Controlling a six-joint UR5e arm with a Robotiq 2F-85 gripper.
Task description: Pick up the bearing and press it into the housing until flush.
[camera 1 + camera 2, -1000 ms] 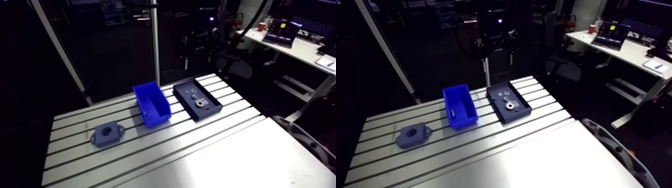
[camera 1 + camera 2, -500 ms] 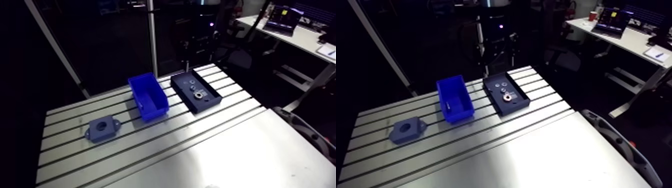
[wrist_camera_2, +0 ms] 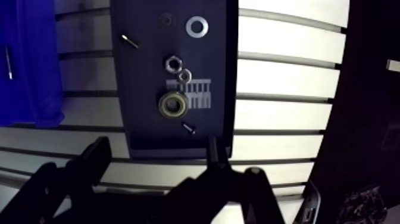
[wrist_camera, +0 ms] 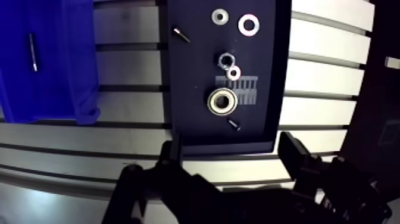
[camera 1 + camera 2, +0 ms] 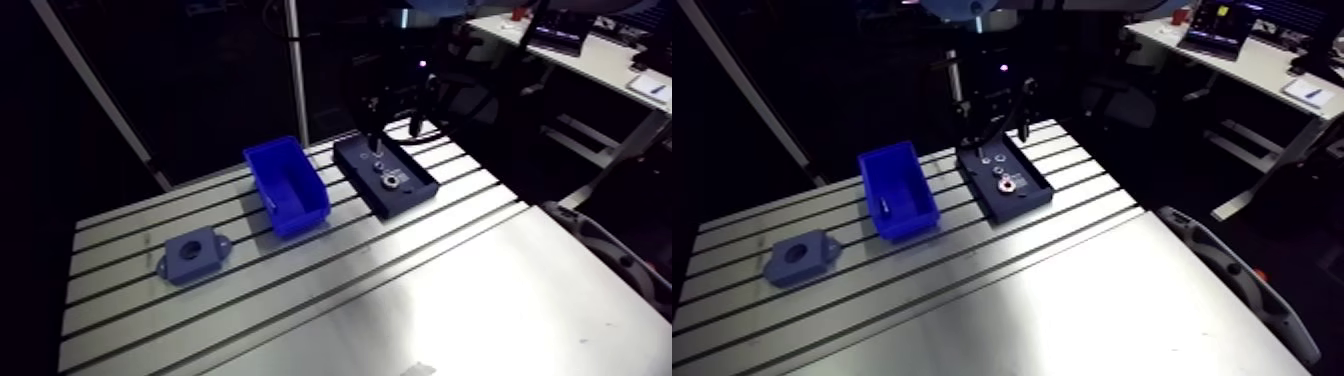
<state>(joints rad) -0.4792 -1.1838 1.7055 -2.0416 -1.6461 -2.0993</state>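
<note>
Fingers of the gripper (image 4: 231, 147) are spread wide, holding nothing, above the near wall of the dark tray (image 4: 191, 83), which sits by the far edge of the table (image 5: 450, 290) with the blue bin (image 5: 286, 185) just beside it and open slotted top in front. One bearing (image 4: 222, 102) lies flat mid-tray, just ahead of the fingers, among two washers (image 4: 248, 25), two small nuts (image 4: 225, 59) touching each other and two short screws (image 4: 181, 34). One housing (image 5: 192, 255) stands alone beyond the bin, well apart from the tray, and one thin pin (image 4: 34, 52) lies in the bin.

No readable text, label or number anywhere.
</note>
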